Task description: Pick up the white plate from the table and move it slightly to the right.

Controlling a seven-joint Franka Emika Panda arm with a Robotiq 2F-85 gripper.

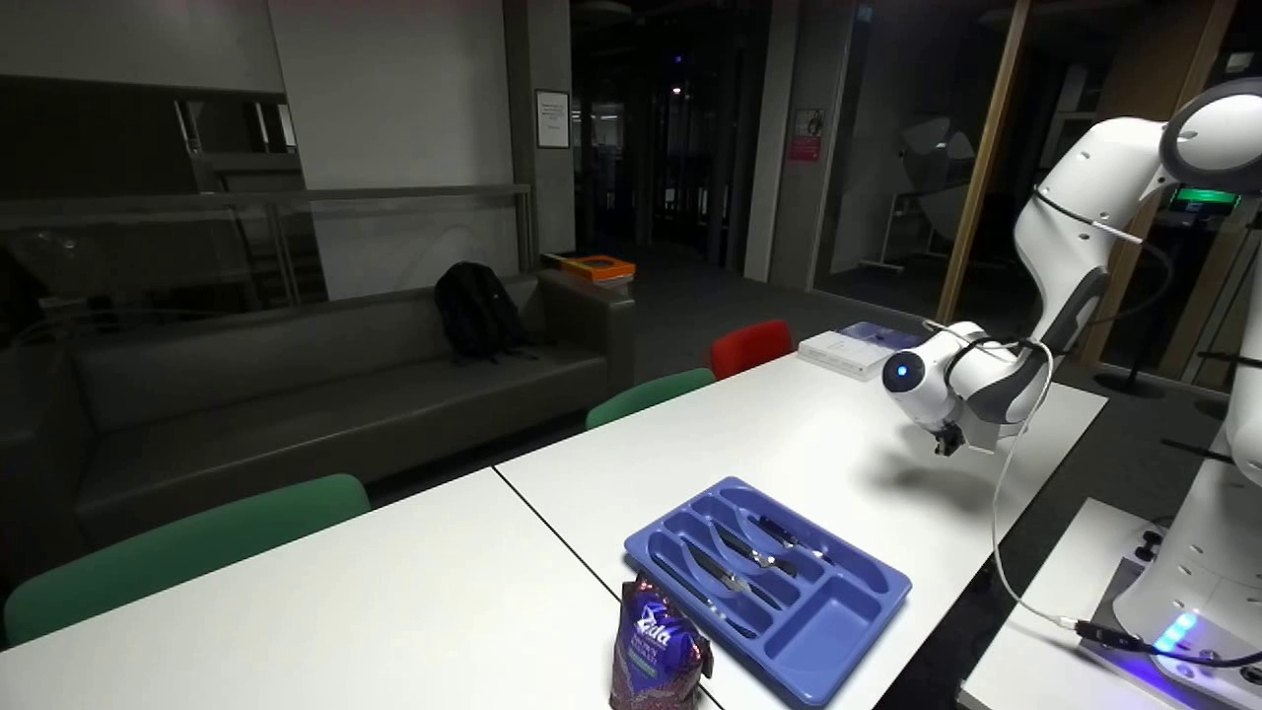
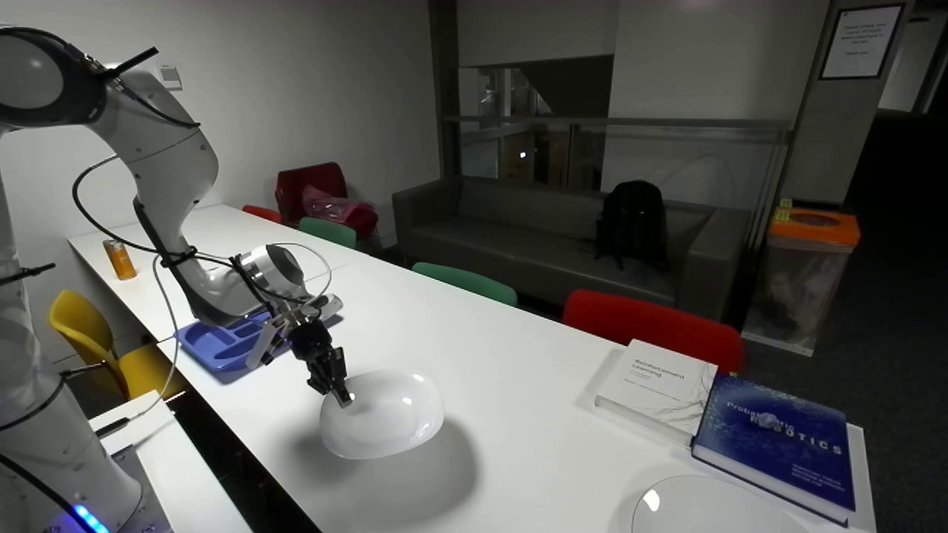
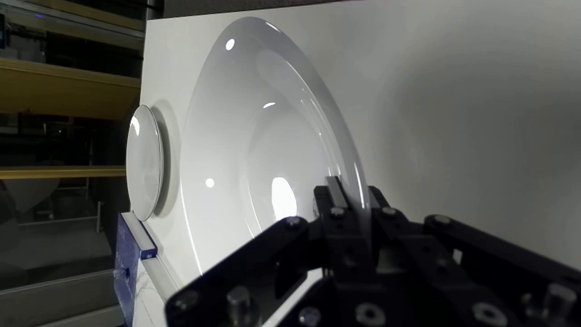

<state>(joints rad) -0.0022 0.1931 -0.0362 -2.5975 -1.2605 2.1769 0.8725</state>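
Observation:
The white plate (image 2: 392, 426) hangs tilted above the white table (image 2: 533, 414), its shadow falling on the top beneath it. In the wrist view my gripper (image 3: 354, 193) is shut on the near rim of this white plate (image 3: 222, 118), one finger (image 3: 335, 190) inside the dish and the other behind the rim. An exterior view shows the gripper (image 2: 341, 389) at the plate's edge nearest the robot's arm. From the opposite side the gripper (image 1: 948, 442) also shows over the table, but there I cannot make out the plate.
A flatter white plate (image 2: 703, 507) lies near the table's end, beside a blue book (image 2: 778, 444) and a white book (image 2: 659, 389). A blue cutlery tray (image 1: 828, 631) and a purple bag (image 1: 656, 651) stand further along. An orange can (image 2: 120, 259) is at the far end.

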